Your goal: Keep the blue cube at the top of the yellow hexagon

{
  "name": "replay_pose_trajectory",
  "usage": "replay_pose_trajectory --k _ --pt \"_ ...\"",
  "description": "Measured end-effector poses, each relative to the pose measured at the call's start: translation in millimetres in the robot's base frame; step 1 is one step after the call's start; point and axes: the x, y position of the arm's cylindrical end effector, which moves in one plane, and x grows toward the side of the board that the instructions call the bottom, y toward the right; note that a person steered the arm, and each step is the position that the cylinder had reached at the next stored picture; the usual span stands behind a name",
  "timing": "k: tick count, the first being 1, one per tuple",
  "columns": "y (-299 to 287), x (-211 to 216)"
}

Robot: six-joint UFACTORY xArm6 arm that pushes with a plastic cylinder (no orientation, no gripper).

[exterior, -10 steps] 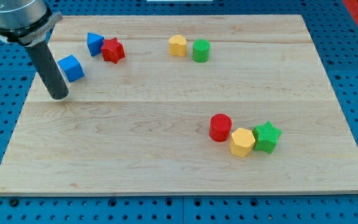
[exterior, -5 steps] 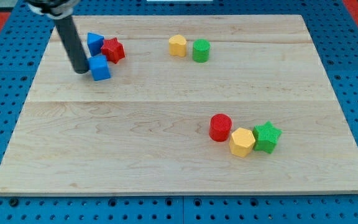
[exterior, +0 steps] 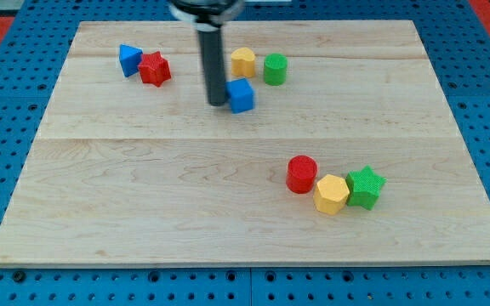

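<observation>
The blue cube (exterior: 242, 95) sits in the upper middle of the wooden board (exterior: 143, 195), just below a yellow block (exterior: 243, 62). My tip (exterior: 217, 102) touches the cube's left side. The yellow hexagon (exterior: 332, 194) lies at the lower right, between a red cylinder (exterior: 301, 174) and a green star (exterior: 365, 187). The cube is well up and to the left of the hexagon.
A green cylinder (exterior: 275, 69) stands to the right of the upper yellow block. A blue triangular block (exterior: 128, 59) and a red star (exterior: 153, 69) sit together at the upper left. A blue pegboard surrounds the board.
My tip has swept from the left edge to the upper middle, pushing the blue cube rightward past the red star to just below the upper yellow block.
</observation>
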Motion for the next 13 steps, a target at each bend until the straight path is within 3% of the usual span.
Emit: replay_pose_trajectory --k 2,4,7,9,12,13 --pt "4 -26" --pt "47 -34" --pt "136 -16" --pt "135 42" --pt "160 53" --pt "200 58"
